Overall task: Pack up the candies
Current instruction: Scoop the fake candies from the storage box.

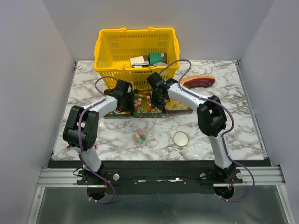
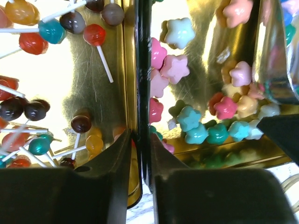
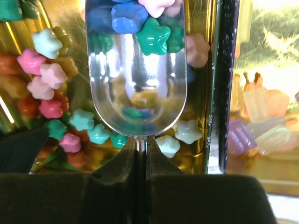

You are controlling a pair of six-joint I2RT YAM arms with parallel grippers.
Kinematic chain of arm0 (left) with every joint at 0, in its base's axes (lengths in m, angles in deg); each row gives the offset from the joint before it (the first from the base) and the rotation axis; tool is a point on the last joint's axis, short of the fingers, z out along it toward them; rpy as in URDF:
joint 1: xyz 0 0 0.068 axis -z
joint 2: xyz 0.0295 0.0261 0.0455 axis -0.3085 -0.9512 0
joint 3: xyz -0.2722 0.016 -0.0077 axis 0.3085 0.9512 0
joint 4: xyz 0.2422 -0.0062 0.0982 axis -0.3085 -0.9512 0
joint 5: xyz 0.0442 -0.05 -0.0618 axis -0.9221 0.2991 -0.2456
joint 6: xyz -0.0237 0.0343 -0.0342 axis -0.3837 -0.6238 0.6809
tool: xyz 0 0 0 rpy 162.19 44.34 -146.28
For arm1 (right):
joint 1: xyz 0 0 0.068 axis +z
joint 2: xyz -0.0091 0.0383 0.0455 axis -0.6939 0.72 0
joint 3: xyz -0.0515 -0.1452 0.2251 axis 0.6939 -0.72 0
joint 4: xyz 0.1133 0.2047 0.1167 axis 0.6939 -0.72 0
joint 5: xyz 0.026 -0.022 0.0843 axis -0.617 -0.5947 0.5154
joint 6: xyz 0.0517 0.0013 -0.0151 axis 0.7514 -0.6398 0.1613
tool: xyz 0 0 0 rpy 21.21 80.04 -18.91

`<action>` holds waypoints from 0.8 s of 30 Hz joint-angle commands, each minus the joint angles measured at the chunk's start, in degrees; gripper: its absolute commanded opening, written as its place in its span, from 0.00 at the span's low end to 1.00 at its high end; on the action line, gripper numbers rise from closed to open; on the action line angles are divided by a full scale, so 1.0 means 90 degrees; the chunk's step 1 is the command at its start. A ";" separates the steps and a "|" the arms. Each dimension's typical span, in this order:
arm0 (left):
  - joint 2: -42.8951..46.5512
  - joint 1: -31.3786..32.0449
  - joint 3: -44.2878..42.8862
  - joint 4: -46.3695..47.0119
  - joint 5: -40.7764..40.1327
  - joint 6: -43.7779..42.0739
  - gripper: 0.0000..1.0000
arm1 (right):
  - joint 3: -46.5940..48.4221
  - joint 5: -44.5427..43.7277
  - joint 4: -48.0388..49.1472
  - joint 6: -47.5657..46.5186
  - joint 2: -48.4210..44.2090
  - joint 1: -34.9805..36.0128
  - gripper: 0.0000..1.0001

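Gripping a steel scoop (image 3: 135,88) by its thin handle, the right claw (image 3: 141,143) is pinched nearly closed, both fingers tight on the stem. Just ahead of it the scoop's bowl hangs over a gold tray (image 3: 201,102), with blue, green and pink star candies (image 3: 152,33) piled at the bowl's far end. More of them lie loose on the tray floor, below the bowl and off to the claw's left. To its right, past the tray's dark edge (image 3: 229,70), pale jellies (image 3: 266,128) sit in the next tray.

The left claw (image 2: 140,140) is slightly open, astride the dark rim (image 2: 140,65) where two trays meet, one finger on each side. Left of it lie lollipops (image 2: 51,30) on white sticks. Right of it are pink, teal and white stars.

From above, both claws are down at the middle tray. Well behind them, nearer the arm bases, stands a small clear cup (image 1: 139,130) with a few coloured candies (image 1: 139,137) inside.
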 commanded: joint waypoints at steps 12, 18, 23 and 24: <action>0.0306 0.0049 0.0208 -0.0161 0.0120 0.0065 0.60 | -0.1576 -0.1566 0.0910 -0.1215 -0.0305 -0.0108 0.00; 0.0531 0.0049 0.0228 -0.0132 -0.0036 -0.0004 0.81 | -0.2093 -0.1888 0.1359 -0.1615 -0.0763 0.0019 0.00; 0.0667 0.0039 0.0247 -0.0122 -0.0134 -0.0004 0.93 | -0.2650 -0.1860 0.1983 -0.1986 -0.1261 0.0088 0.00; 0.0677 0.0039 0.0247 -0.0122 -0.0143 0.0006 0.94 | -0.2748 -0.1850 0.2101 -0.2064 -0.1339 0.0126 0.00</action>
